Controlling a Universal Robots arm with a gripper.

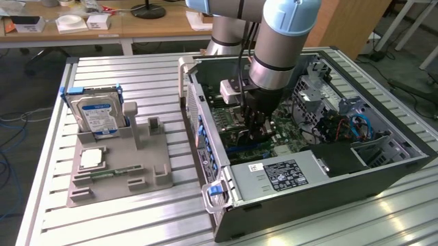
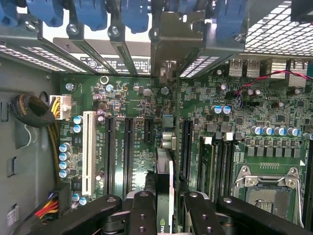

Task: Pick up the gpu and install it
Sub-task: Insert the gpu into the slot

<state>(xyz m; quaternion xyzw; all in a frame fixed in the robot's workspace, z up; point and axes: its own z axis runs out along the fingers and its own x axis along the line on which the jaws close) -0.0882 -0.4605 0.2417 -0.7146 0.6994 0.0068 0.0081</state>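
The gpu [image 2: 165,171] stands edge-on over the green motherboard [image 2: 132,98] inside the open computer case [image 1: 308,195]. Black fingers [image 2: 142,213] flank the card on both sides, and my gripper [image 2: 166,198] is shut on it. Its metal bracket end [image 2: 168,44] reaches toward the rear panel with the blue latches [image 2: 93,12]. The card lies between the long black expansion slots [image 2: 128,152]; whether it sits in a slot I cannot tell. In the exterior view my gripper [image 1: 257,130] is lowered deep into the case over the motherboard [image 1: 233,115].
A grey fixture [image 1: 147,177] at the exterior view's left holds a silver hard drive [image 1: 98,115], a processor chip [image 1: 91,158] and a memory stick [image 1: 116,171]. Inside the case are a white slot [image 2: 89,152], a CPU socket [image 2: 266,188], cable bundles [image 2: 34,112] and a drive cage [image 1: 284,174].
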